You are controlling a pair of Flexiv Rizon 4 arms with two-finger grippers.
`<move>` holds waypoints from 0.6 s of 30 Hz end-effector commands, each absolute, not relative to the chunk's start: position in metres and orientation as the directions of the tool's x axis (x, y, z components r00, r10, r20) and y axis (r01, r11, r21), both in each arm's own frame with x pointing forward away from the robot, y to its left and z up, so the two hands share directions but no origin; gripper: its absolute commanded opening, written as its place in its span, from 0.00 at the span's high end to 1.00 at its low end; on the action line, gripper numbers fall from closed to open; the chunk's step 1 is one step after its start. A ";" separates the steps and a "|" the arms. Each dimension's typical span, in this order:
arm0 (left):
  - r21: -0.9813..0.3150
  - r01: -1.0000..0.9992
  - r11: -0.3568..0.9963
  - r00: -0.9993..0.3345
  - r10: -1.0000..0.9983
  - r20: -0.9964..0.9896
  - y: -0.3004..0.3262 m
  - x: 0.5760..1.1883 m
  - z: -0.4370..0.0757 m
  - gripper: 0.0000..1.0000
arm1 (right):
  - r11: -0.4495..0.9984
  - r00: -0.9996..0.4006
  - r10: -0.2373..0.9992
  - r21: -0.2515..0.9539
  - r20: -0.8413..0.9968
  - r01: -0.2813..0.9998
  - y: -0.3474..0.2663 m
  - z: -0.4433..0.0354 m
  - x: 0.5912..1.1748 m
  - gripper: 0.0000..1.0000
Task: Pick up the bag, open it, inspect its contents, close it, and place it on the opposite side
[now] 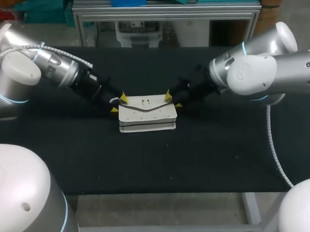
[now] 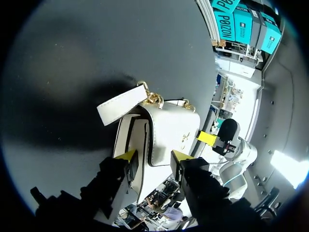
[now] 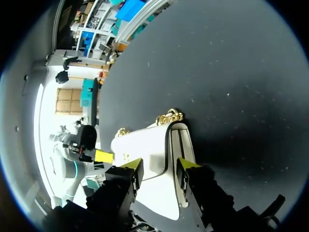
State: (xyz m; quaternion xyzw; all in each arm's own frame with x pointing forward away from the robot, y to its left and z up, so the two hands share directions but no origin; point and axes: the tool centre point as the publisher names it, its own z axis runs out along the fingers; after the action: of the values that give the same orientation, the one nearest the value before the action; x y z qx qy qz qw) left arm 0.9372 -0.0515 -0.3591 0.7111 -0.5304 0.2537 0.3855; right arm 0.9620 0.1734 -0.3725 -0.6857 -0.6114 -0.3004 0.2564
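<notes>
Status: early stage, pick-up in hand. The bag [image 1: 147,113] sits at the middle of the table [image 1: 219,159], white, with its flap [image 1: 145,103] down and the gold clasp [image 1: 145,101] showing on its face. Nothing indicates it is open. The left tool [image 1: 119,103] is at the bag's left end and the right tool [image 1: 173,100] at its right end. In each wrist view the yellow tips stand apart with the bag's end between them, one tip on the flap side and one on the back, and each appears to pinch that end. A short strap tab [image 2: 120,106] on a gold chain [image 2: 154,98] juts from the far top corner, ahead of the left tool. A dark shadow lies on the table beside the bag. Whether the bag is lifted clear or resting on the table cannot be told. Judged done: both ends gripped. Judged outstanding: the lift if not yet made, opening the flap, inspecting the contents, closing, and placing the bag on the opposite side.
</notes>
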 end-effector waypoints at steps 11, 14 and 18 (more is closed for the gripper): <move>0.236 -0.961 -0.144 0.276 -0.549 0.789 -0.067 0.932 -0.367 1.00 | -0.100 0.055 0.674 0.018 0.736 0.995 0.185 -0.388 0.967 0.66; 0.230 -0.961 -0.156 0.278 -0.545 0.791 -0.068 0.933 -0.367 1.00 | -0.079 0.027 0.675 0.036 0.738 0.996 0.189 -0.388 0.967 1.00; 0.203 -0.963 -0.179 0.269 -0.546 0.794 -0.068 0.937 -0.366 1.00 | -0.065 -0.011 0.677 0.074 0.736 0.995 0.191 -0.383 0.965 1.00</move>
State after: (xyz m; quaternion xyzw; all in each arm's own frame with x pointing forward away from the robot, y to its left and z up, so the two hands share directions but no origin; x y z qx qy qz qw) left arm 0.9382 -0.0583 -0.3654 0.7093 -0.5330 0.2823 0.3648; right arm 0.9670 0.1816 -0.3835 -0.6589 -0.6342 -0.3164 0.2520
